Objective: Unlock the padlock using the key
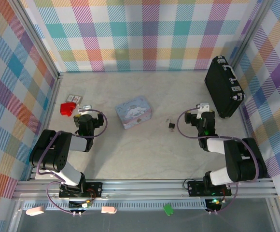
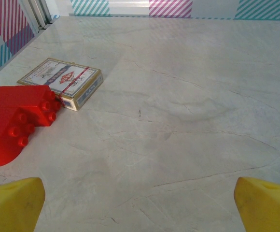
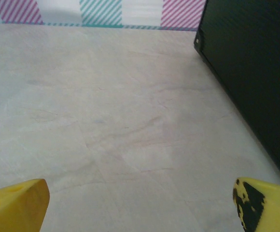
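Observation:
The tiny black padlock (image 1: 171,125) lies on the table between the pastel tin and my right arm. A thin silvery bit at its far side is too small to tell as shackle or key, so I cannot pick out the key. My left gripper (image 1: 84,108) (image 2: 140,205) rests low at the left, open, its yellow fingertips (image 2: 14,200) wide apart over bare table. At the right, a hand's width from the padlock, my right gripper (image 1: 204,107) (image 3: 140,208) is open too, and between its fingertips (image 3: 17,205) is only table.
A pastel cartoon tin (image 1: 133,112) sits mid-table. A red plastic item (image 1: 68,108) (image 2: 14,121) and a card deck (image 1: 73,98) (image 2: 63,82) lie just left of my left gripper. A large black case (image 1: 223,87) (image 3: 256,72) stands right of my right gripper. Plaid walls enclose the table.

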`<action>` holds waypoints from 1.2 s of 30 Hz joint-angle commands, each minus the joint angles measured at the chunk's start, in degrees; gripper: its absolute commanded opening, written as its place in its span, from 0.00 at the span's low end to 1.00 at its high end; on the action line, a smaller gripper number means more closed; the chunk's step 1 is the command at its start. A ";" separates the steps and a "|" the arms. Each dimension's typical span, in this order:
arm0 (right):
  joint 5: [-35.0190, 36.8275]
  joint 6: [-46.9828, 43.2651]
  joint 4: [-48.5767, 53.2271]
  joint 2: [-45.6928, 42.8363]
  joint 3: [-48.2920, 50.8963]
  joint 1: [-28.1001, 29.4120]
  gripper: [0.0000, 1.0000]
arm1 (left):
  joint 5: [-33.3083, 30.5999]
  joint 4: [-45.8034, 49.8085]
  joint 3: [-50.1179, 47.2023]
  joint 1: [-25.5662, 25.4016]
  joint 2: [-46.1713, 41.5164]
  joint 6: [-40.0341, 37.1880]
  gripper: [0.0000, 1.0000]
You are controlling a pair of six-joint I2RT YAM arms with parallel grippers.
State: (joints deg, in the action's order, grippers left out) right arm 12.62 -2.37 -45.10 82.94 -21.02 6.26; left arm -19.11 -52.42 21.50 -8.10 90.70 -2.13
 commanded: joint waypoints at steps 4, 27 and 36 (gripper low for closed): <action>-8.67 1.19 -7.20 5.03 -0.33 -2.93 0.97 | 0.48 0.04 0.74 0.62 -0.01 1.08 1.00; -4.62 5.16 -4.11 4.76 -1.48 -4.84 0.99 | 0.57 0.04 0.74 0.58 -0.12 1.05 1.00; -4.60 5.18 -4.10 4.77 -1.49 -4.85 0.99 | 0.56 0.08 0.74 0.63 -0.01 1.02 1.00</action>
State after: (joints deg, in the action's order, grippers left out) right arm 7.70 2.17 -47.53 87.83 -22.35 1.50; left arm -18.92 -52.42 21.50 -8.08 90.70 -2.13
